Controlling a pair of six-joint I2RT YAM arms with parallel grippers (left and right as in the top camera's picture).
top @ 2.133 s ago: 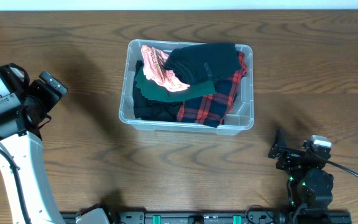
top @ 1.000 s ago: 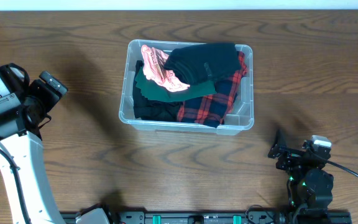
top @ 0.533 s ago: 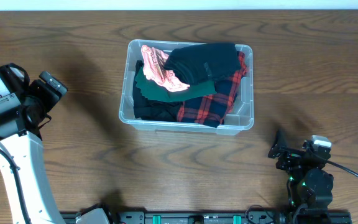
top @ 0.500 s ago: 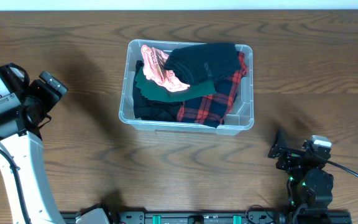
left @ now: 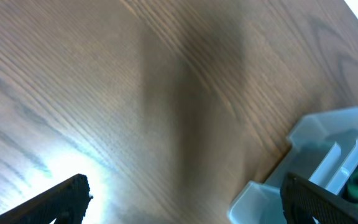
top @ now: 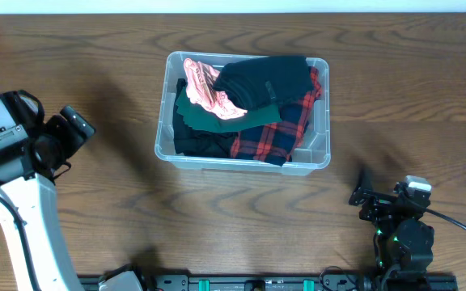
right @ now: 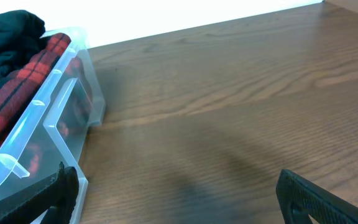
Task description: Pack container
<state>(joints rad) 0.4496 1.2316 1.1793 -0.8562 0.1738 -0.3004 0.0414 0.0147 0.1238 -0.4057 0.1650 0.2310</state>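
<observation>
The clear plastic container (top: 321, 153) stands at the middle back of the table, filled with clothes: a pink garment (top: 205, 87), a black one (top: 265, 81), a green one (top: 217, 120) and a red plaid one (top: 277, 133). My left gripper (top: 75, 129) is open and empty, to the left of the container and apart from it; its wrist view shows a container corner (left: 316, 155). My right gripper (top: 361, 192) is open and empty near the front right; its wrist view shows the container's wall (right: 48, 124) at the left.
The wooden table (top: 395, 89) stretches around the container. A white wall edge (top: 233, 6) runs along the back. My left arm's white body (top: 23, 218) stands at the front left.
My left gripper has shifted a little toward the front and right. The right arm and the clothes have not moved.
</observation>
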